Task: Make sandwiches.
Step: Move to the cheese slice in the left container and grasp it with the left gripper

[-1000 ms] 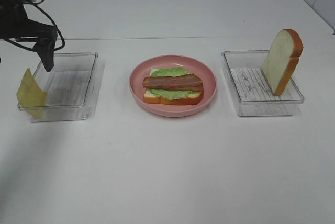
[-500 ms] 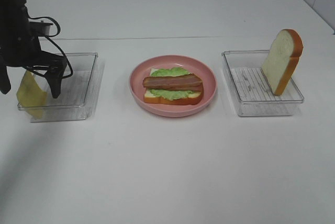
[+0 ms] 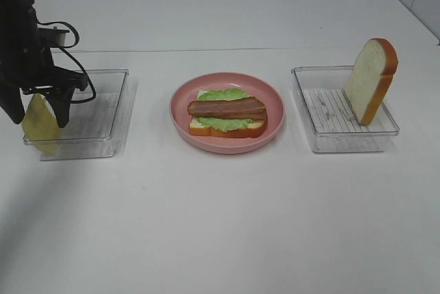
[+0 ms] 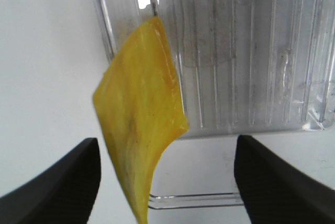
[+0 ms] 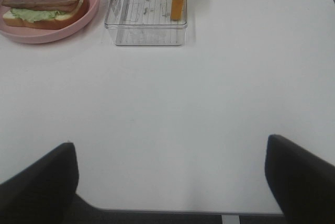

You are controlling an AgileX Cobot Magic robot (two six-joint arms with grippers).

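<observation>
The step in hand is fetching the cheese, the next layer for the half-built sandwich on the plate: bread, lettuce and bacon, no top yet. The cheese stands on edge at the end of the left tray farthest from the plate, and the left gripper straddles it with its jaws apart. One finger may already brush the cheese, though the wrist view leaves that unclear. Next the jaws should pinch the thin slice squarely, lift it clear of the tray wall and carry it over the bacon. The right gripper is wide open and empty over bare table, on the plate's other side. A second ago the left gripper was higher, almost straight above the cheese; it has since dropped around the cheese and narrowed. The top bread has not moved.
</observation>
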